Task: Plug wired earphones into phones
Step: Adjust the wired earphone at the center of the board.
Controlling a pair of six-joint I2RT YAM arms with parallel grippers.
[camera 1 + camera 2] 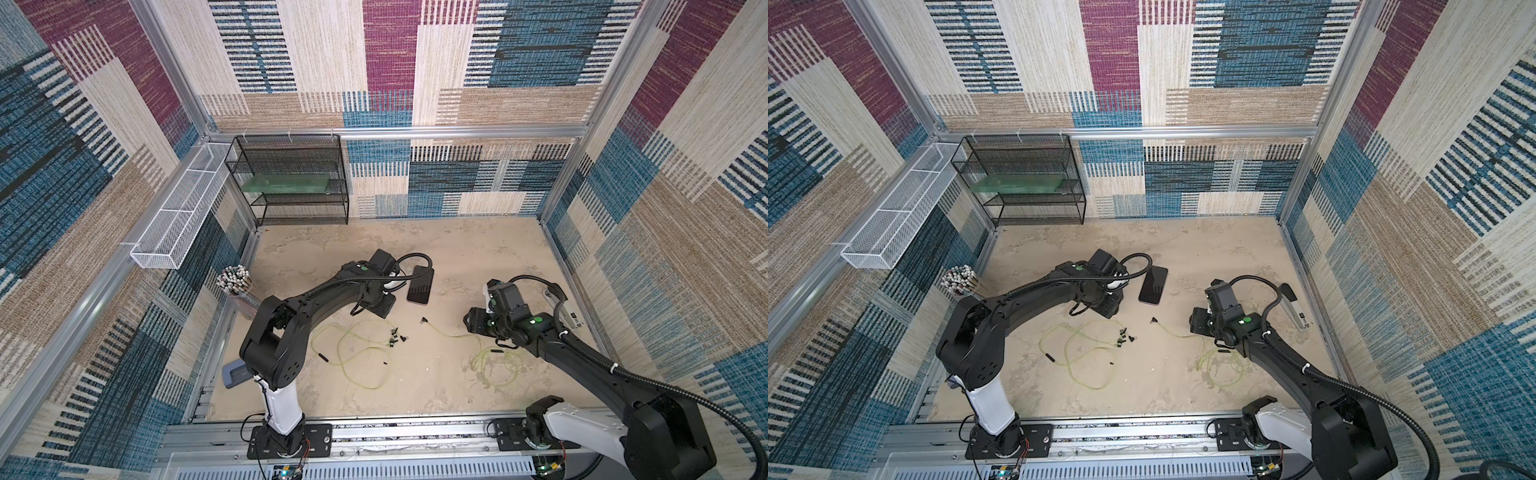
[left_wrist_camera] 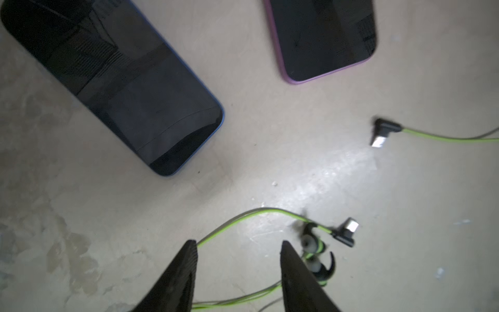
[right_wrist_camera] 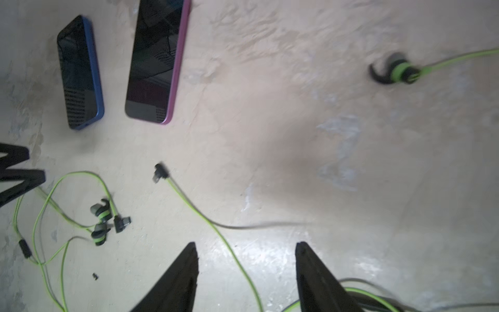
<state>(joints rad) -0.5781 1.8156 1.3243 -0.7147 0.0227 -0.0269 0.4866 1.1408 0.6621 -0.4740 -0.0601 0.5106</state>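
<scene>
Though laid out ready, hardly begun: by the look of it, none of the plugging done.

On the table [image 1: 457, 257], both arms bent low over the work. At the left gripper [image 2: 237, 243], jaws apart over bare table and a slack run of cable, clamped on nothing. At the right gripper [image 3: 246, 244], jaws likewise parted, astride a green cable without pinching it.

Ahead of the left gripper, flat and screen-up, the blue phone [image 2: 116, 89] and near it the purple phone [image 2: 324, 37], side by side, not touching. In both top views only one phone in sight, likely the purple, with the blue hidden under the left arm.

Nearer the robot than the phones, the left earphones [image 1: 353, 357] in loose loops mid-table and the right earphones [image 1: 494, 365] coiled partly under the right arm. Neither cable leading into a phone.

Just beside the left gripper's fingertip, the earbuds [image 2: 313, 251] of the left earphones in a small huddle.

Touching or nearly touching that huddle, the left plug [image 2: 348, 231], metal tip bare. Closer to the purple phone yet well short of it, the right plug [image 2: 380, 132], tip bare too.

Left to do, then, twice over: take up a plug, line it with a phone's end, press it home. Ports not visible here; with the phones loose on the table, probably a steadying job for the free gripper
</scene>
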